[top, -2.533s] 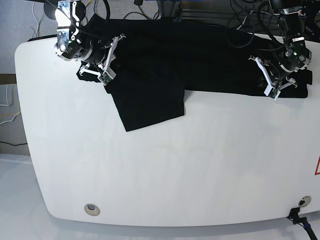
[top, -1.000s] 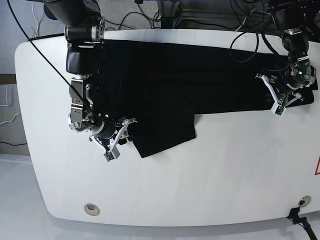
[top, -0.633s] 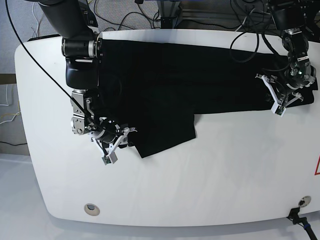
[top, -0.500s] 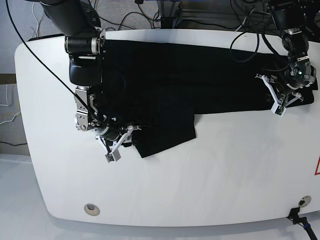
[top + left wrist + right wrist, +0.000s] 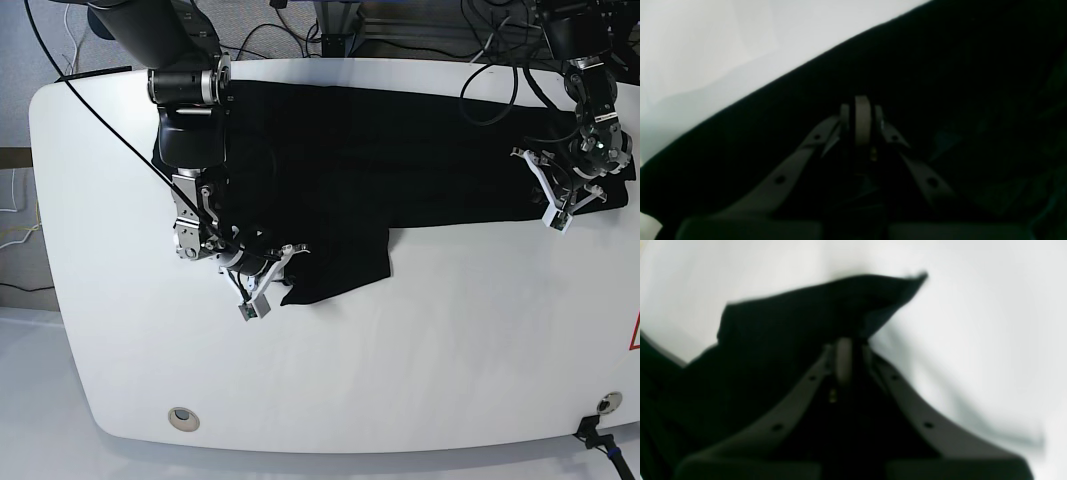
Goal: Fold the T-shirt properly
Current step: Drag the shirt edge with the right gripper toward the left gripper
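The black T-shirt [image 5: 400, 150] lies spread across the far half of the white table [image 5: 400, 360], and a flap hangs toward the front at centre-left. On the base view's left, my right gripper [image 5: 262, 290] sits at that flap's lower left corner. The right wrist view shows the right gripper [image 5: 845, 350] closing on the T-shirt [image 5: 800, 316], whose corner is raised off the table. On the base view's right, my left gripper [image 5: 556, 210] rests at the shirt's right edge. In the left wrist view the left gripper [image 5: 862, 113] is shut, pinching the dark T-shirt [image 5: 940, 66].
Cables [image 5: 300, 20] run behind the table's far edge. A round hole [image 5: 183, 418] sits near the front left corner and a black connector [image 5: 600, 405] near the front right. A red mark [image 5: 634, 335] shows at the right edge.
My right gripper moved down and toward the front to the flap and is closing on its lower corner. The flap's corner lifted slightly. The left arm stayed put.
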Motion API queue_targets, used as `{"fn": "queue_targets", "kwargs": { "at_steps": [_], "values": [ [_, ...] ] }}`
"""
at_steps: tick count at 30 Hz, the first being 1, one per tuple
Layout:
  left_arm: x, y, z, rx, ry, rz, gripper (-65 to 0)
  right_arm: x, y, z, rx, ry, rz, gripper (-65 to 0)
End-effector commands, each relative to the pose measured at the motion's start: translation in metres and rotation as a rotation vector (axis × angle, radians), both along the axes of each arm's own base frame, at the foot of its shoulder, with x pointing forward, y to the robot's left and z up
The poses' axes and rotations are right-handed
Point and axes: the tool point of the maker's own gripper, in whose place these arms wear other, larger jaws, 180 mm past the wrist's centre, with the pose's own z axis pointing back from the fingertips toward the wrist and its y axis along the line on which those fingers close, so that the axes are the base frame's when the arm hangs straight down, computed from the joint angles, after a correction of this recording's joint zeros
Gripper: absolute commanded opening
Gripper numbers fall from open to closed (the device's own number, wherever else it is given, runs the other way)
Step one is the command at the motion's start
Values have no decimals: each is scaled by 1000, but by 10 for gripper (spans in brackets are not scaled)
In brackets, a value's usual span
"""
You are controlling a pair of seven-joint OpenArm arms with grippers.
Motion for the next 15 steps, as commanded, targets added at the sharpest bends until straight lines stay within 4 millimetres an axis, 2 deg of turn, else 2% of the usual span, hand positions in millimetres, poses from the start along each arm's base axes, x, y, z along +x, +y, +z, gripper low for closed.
{"fn": "queue_targets", "kwargs": {
  "at_steps": [1,3,6,9,15],
  "values": [
    [-4,10,-1,45,31,7,-650,16,-1,28,-33,-49,31,-650],
    [-4,10,-1,45,31,7,-650,15,0,43,-73,-63,82,-650],
    [-3,10,-1,46,32,7,-650,-1,15,67,-120,-90,185,-650],
    [-3,10,-1,46,32,7,-650,-24,16,86,-162,-108,237,-650],
    [-4,10,-1,45,34,6,-650,-84,26,102,-82,-103,325,-650]
  ]
}}
